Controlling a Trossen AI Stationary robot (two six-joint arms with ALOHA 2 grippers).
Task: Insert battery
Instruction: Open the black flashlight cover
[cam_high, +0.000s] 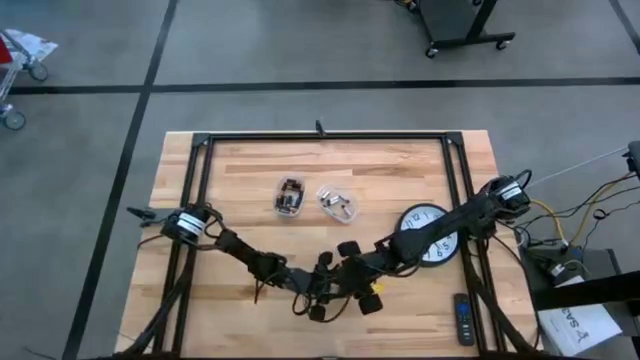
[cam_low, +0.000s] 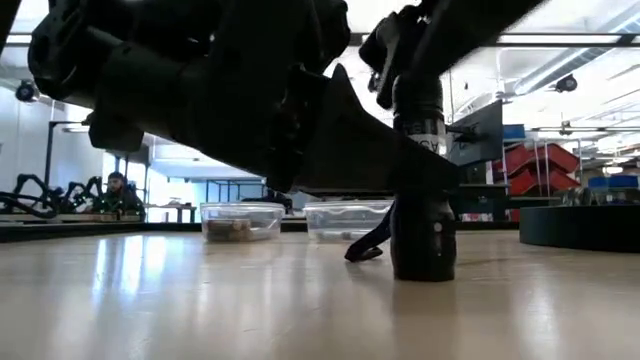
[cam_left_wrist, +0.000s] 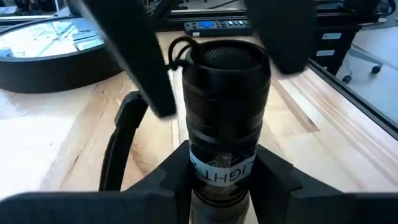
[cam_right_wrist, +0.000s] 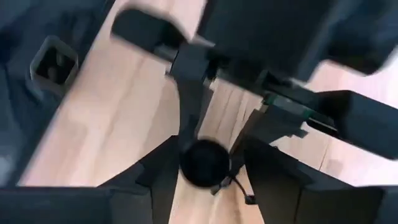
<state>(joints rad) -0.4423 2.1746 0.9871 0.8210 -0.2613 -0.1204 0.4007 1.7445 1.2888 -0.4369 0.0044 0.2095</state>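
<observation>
Dark fingers (cam_left_wrist: 165, 180) of the left tool (cam_left_wrist: 224, 186) fill the bottom of the left wrist view, closed narrow on the barrel of a black flashlight (cam_left_wrist: 222, 106) that stands upright on the counter (cam_left_wrist: 62, 130). In the high view the flashlight sits at bottom centre of the frame, hidden under both arms. The right tool (cam_right_wrist: 208, 171) comes down over its top end, fingers either side of the round black cap (cam_right_wrist: 204, 163); whether they actually pinch it I cannot tell. Batteries show only in the clear tubs, so I judge the step in hand to be working the cap, before or after loading.

To do it well, the left tool should keep the barrel vertical and unmoving while the right stays centred on the axis; any tilt would likely bind the thread. The lanyard (cam_low: 366, 246) trailing at the base could snag.

Room is tight: the arms meet low over the counter. Two clear tubs (cam_high: 290, 197) lie above in the high view, a clock (cam_high: 428, 235) to the right, a remote (cam_high: 462, 320) at lower right, all well apart.
</observation>
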